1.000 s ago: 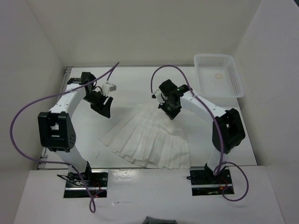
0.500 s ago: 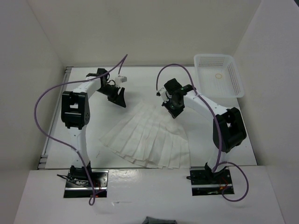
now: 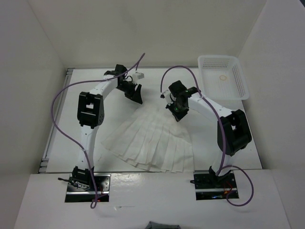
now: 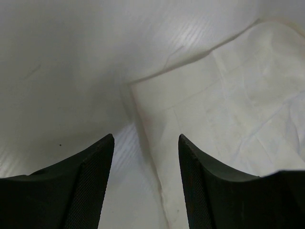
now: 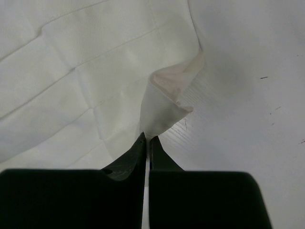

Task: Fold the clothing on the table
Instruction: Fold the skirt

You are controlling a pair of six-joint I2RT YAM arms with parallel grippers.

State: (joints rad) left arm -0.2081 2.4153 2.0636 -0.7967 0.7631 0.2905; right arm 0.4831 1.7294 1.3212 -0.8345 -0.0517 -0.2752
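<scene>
I see pleated clothing (image 3: 150, 143) fanned flat on desk (image 3: 114, 162). R jaws at its narrow top edge, L jaws nearby; basket (image 3: 223, 76) far-right corner.

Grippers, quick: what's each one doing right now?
Left gripper: open, holding nothing, over the clothing edge.
Right gripper: shut, pinching a lifted corner of the clothing.

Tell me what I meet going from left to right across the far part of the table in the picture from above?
First the left pincer, open → then the right pincer, pinching a corner of the clothing → last the white lattice basket.
</scene>
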